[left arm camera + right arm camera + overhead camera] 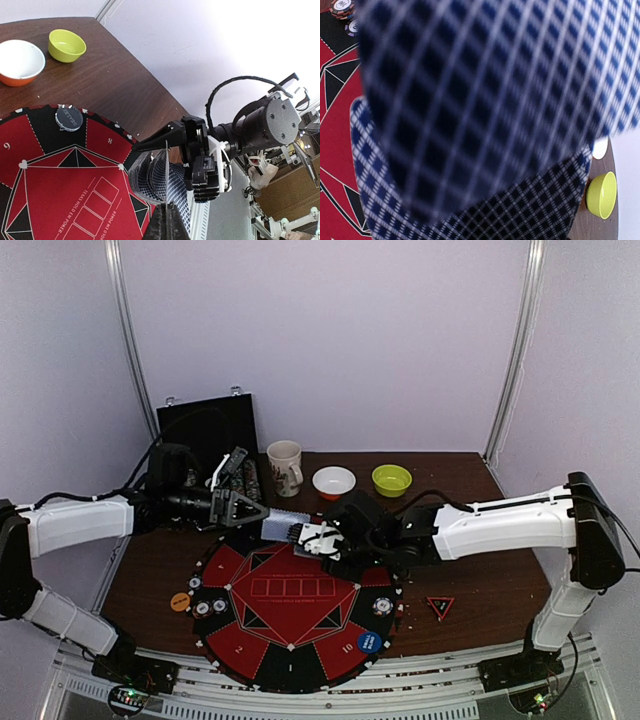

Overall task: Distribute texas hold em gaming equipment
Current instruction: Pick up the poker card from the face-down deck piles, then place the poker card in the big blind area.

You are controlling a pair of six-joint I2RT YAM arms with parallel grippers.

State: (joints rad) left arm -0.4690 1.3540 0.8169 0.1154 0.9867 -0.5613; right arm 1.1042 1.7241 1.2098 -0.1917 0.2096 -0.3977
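Observation:
My left gripper [262,512] is shut on a single blue-grey-backed playing card [284,525], seen edge-on in the left wrist view [166,167] just above my fingertips [167,212]. The right gripper [318,538] faces it over the far edge of the mat and holds the fanned deck [150,175]. Card backs [470,100] fill the right wrist view and hide its fingers. On the mat lie striped poker chips [210,607] and one more chip [382,605], plus a blue marker disc [368,642]. An orange marker disc [180,601] and a red-black triangle marker [440,607] lie on the table.
The round red-and-black mat [290,625] covers the near middle of the brown table. Behind it stand a mug [284,467], an orange-and-white bowl [334,481] and a green bowl [391,479]. An open black case [208,430] stands at the back left.

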